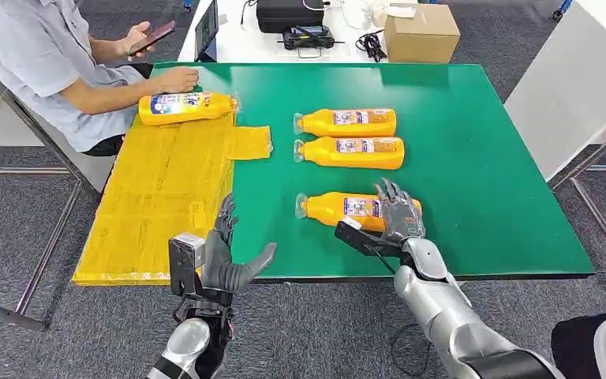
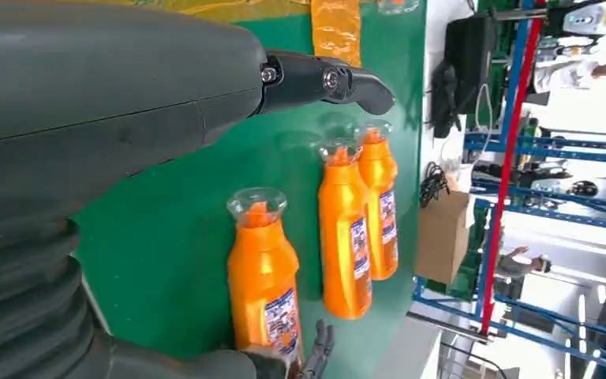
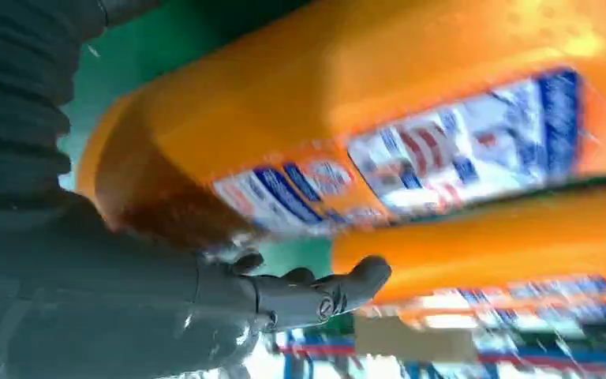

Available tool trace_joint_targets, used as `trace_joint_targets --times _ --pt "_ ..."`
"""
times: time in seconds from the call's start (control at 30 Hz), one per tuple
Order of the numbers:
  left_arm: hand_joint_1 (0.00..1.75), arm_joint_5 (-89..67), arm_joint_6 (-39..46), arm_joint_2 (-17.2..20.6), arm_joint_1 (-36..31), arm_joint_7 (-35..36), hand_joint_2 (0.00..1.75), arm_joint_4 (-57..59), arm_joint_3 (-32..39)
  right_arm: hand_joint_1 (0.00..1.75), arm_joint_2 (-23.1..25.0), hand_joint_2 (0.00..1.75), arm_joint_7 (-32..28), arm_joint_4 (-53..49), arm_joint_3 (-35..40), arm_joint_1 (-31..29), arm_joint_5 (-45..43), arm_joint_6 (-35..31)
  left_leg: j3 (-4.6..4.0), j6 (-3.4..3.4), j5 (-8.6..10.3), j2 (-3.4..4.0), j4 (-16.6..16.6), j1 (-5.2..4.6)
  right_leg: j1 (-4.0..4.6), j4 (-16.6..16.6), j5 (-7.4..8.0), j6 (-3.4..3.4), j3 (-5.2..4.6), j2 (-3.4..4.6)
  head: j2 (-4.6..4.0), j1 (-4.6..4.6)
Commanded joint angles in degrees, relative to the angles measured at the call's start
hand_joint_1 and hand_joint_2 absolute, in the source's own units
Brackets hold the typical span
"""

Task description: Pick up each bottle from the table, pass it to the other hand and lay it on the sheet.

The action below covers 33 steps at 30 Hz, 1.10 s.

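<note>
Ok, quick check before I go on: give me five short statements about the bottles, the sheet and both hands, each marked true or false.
1. Three bottles lie on the green table off the sheet. True: the far one, the middle one and the nearest bottle.
2. The yellow sheet holds no bottle. False: one bottle on the sheet lies at its far end, by a person's hand.
3. The right hand is at the base end of the nearest bottle. True.
4. The left hand holds a bottle. False: it is empty, fingers apart, near the table's front edge.
5. The three bottles' caps point away from the sheet. False: they point toward it.
</note>
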Motion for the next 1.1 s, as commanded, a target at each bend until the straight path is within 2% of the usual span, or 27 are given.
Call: trace_joint_targets --times 0.03,0.1,0.2,0.27,0.6,0.67,0.77,0.8,1.0,1.1 --pt "0.00 -0.4 -1.1 0.7 -1.3 1.0 1.75 2.6 0.0 1.75 -1.6 1.75 2.3 6.0 3.1 -4.4 -2.2 10.4 0.30 -0.09 -0.10 0.08 0.0 0.02 0.03 0.0 -0.08 -0.14 0.27 0.06 0.00 0.00" --pt "0.00 -0.4 -1.4 0.5 -1.7 1.0 1.75 3.0 -0.2 1.75 -2.4 1.75 2.4 7.2 3.0 -5.2 -2.6 12.0 0.14 -0.05 -0.02 -0.02 0.0 0.02 0.03 0.0 -0.03 -0.08 0.14 -0.04 0.00 0.00" --pt "0.00 0.0 -1.8 0.4 -2.1 1.0 1.75 3.3 -0.3 1.75 -3.3 1.75 1.7 8.5 1.9 -5.6 -4.6 13.8 0.37 -0.08 -0.05 -0.09 -0.1 0.04 0.05 -0.1 -0.08 -0.13 0.39 -0.11 0.00 0.00" --pt "0.00 0.5 -2.1 0.3 -2.6 0.9 1.75 4.1 -0.4 1.75 -3.6 1.75 0.6 9.8 -0.3 -6.0 -7.7 17.5 0.25 -0.05 -0.01 -0.12 0.0 0.02 0.02 -0.1 -0.05 -0.08 0.27 -0.14 0.00 0.00" --pt "0.00 2.0 -2.9 -0.1 -3.7 0.4 1.75 5.7 -1.0 1.75 -5.4 1.75 0.2 11.3 -1.7 -5.7 -11.9 25.6 0.62 -0.04 0.02 -0.26 -0.1 0.05 0.06 -0.2 -0.04 -0.08 0.70 -0.26 0.00 0.00" --pt "0.00 2.5 -3.2 -0.4 -4.2 0.0 1.75 6.2 -1.1 1.75 -5.9 1.75 -2.7 11.7 -4.8 -5.8 -16.2 30.4 0.73 -0.03 0.01 -0.26 -0.1 0.05 0.05 -0.2 -0.04 -0.09 0.78 -0.24 0.00 0.00" --pt "0.00 2.7 -3.3 -0.5 -4.5 -0.1 1.75 6.7 -1.1 1.75 -6.2 1.75 -3.6 11.5 -5.3 -5.6 -17.2 31.4 0.89 -0.03 0.00 -0.27 -0.1 0.04 0.05 -0.2 -0.04 -0.09 0.91 -0.25 0.00 0.00" --pt "0.00 3.0 -3.5 -0.6 -4.6 -0.5 1.75 6.9 -1.2 1.75 -6.3 1.75 -5.2 11.8 -7.4 -5.6 -20.1 34.7 0.93 -0.06 0.05 -0.37 -0.1 0.07 0.08 -0.3 -0.02 -0.14 1.00 -0.35 0.00 0.00" --pt "0.00 3.6 -3.4 -0.7 -4.8 -0.9 1.75 7.3 -1.2 1.75 -6.5 1.75 -5.8 11.2 -8.0 -5.1 -21.5 34.6 1.22 -0.06 0.02 -0.26 -0.2 0.10 0.12 -0.4 0.01 -0.16 1.29 -0.27 0.00 0.02" --pt "0.00 4.6 -2.7 -0.8 -4.5 -1.6 1.75 6.8 -0.9 1.75 -5.8 1.75 -8.2 10.3 -9.6 -4.3 -25.1 34.9 1.23 -0.07 -0.02 -0.09 -0.1 0.11 0.13 -0.4 0.01 -0.15 1.27 -0.17 0.00 0.00"
